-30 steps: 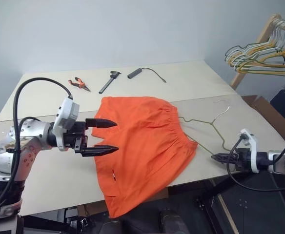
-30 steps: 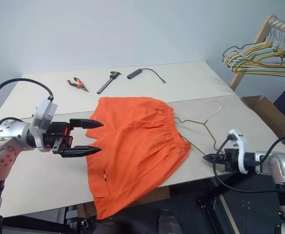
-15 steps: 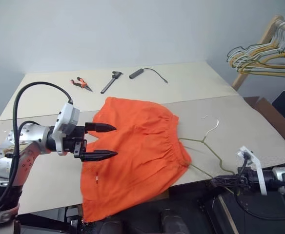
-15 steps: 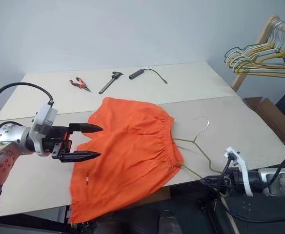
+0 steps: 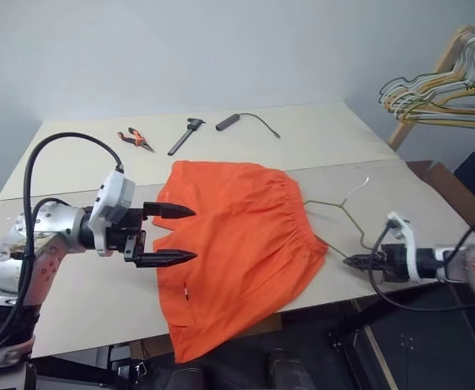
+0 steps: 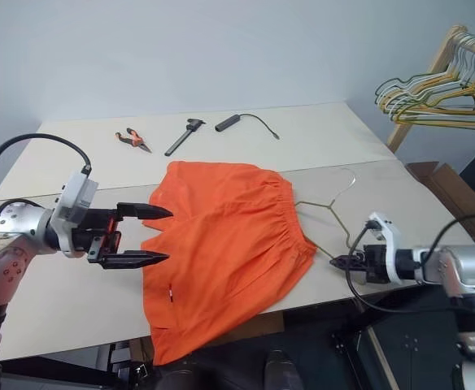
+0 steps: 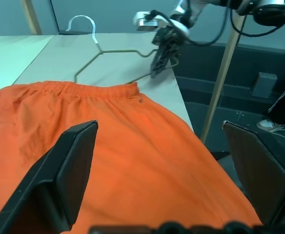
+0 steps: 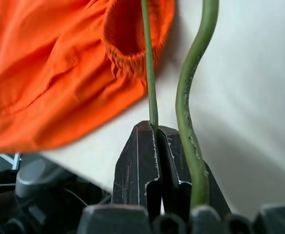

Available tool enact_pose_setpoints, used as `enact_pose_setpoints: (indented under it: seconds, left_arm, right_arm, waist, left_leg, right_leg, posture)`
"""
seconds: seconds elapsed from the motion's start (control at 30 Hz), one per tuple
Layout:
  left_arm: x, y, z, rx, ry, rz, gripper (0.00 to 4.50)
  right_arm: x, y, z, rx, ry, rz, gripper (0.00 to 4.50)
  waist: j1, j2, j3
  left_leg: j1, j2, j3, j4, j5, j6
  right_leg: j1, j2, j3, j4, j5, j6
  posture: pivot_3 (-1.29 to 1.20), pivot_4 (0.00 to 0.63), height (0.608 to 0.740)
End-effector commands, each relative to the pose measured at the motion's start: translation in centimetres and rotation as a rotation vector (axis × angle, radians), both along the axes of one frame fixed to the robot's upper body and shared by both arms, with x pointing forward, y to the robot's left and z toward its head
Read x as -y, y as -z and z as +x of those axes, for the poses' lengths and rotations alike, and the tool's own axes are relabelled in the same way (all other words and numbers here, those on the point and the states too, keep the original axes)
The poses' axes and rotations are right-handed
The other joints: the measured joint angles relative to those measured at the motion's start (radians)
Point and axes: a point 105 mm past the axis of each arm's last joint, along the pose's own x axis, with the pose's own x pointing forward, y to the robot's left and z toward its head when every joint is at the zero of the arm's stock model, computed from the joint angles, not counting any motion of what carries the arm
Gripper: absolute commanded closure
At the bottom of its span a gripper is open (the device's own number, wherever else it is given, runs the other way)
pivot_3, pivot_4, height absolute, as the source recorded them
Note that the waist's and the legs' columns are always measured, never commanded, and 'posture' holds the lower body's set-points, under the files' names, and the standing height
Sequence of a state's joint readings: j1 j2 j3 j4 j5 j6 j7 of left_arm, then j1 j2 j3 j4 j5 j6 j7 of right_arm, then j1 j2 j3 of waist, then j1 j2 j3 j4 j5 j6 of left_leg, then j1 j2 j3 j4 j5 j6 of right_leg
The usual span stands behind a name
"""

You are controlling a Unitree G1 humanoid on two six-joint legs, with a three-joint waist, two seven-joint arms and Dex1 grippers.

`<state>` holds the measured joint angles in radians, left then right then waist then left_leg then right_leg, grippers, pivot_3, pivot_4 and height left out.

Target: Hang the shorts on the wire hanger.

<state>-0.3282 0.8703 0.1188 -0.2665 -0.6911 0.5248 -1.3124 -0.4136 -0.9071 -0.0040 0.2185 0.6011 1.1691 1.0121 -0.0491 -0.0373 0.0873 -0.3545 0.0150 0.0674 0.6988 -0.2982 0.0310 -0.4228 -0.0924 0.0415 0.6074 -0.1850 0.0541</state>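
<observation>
The right gripper (image 6: 336, 262) fingers are pinching the wire hanger (image 6: 329, 205); the left gripper (image 5: 176, 235) fingers are spreading wide at 9 o'clock of the shorts (image 5: 246, 244).

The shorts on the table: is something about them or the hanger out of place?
Yes. The shorts lie askew, one leg drooping over the table's front edge. The hanger is partly under their waistband, its corner pinched in the shut right pincer at the table edge. The left pincer is open over the fabric.

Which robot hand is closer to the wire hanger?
The right. The right gripper is shut on the wire hanger at the table's near edge. The left gripper hovers open across the shorts from it.
</observation>
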Motion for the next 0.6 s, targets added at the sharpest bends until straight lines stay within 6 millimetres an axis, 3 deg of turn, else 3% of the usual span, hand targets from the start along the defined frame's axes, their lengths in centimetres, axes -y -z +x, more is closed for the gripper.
enact_pose_setpoints:
  seconds: [0.03, 0.23, 0.4, 0.5, 0.6]
  left_arm:
    - [0.1, -0.7, -0.3, 0.057, 0.004, 0.014, 0.05]
    - [-0.1, -0.5, -0.6, 0.069, -0.012, 0.025, 0.05]
    - [0.1, -0.2, -0.9, 0.061, -0.006, 0.017, 0.05]
    - [0.2, -0.1, -1.0, 0.053, 0.006, 0.017, 0.05]
    - [0.3, -0.1, -0.9, 0.049, 0.018, 0.021, 0.05]
  right_arm:
    - [-1.1, -0.3, -0.7, -0.007, -0.102, 0.013, 4.5]
    - [-2.4, -1.6, -4.5, -0.07, -0.219, 0.054, 4.5]
    - [-5.4, -3.8, -8.1, -0.088, -0.318, 0.101, 4.5]
    - [-6.6, -4.1, -9.1, -0.099, -0.331, 0.108, 4.5]
    - [-5.7, -2.8, -8.5, -0.126, -0.237, 0.068, 4.5]
  waist:
    - [0.003, 0.0, 0.0]
    - [0.016, 0.0, 0.0]
    - [0.022, 0.0, 0.0]
    - [0.022, 0.0, 0.0]
    - [0.025, 0.0, 0.0]
  left_leg:
    - [0.0, 0.0, 0.0, 0.0, 0.0, 0.0]
    - [-0.002, 0.0, -0.002, 0.0, 0.0, 0.0]
    - [0.0, 0.001, -0.005, 0.0, 0.0, 0.0]
    - [0.001, 0.001, -0.005, 0.0, 0.0, 0.0]
    - [0.001, 0.001, -0.005, 0.0, 0.0, 0.0]
  right_leg:
    - [0.0, 0.0, 0.0, 0.0, 0.0, 0.0]
    - [-0.001, 0.0, -0.001, 0.0, 0.0, 0.0]
    - [0.0, 0.0, -0.001, 0.001, -0.002, 0.004]
    - [0.0, 0.001, 0.0, 0.001, -0.004, 0.007]
    - [0.0, 0.0, 0.0, 0.001, -0.005, 0.006]
  posture:
    - [-0.03, 0.043, 0.74]
    - [0.01, 0.045, 0.74]
    - [0.0, 0.049, 0.74]
    - [-0.02, 0.057, 0.74]
    - [-0.03, 0.059, 0.74]
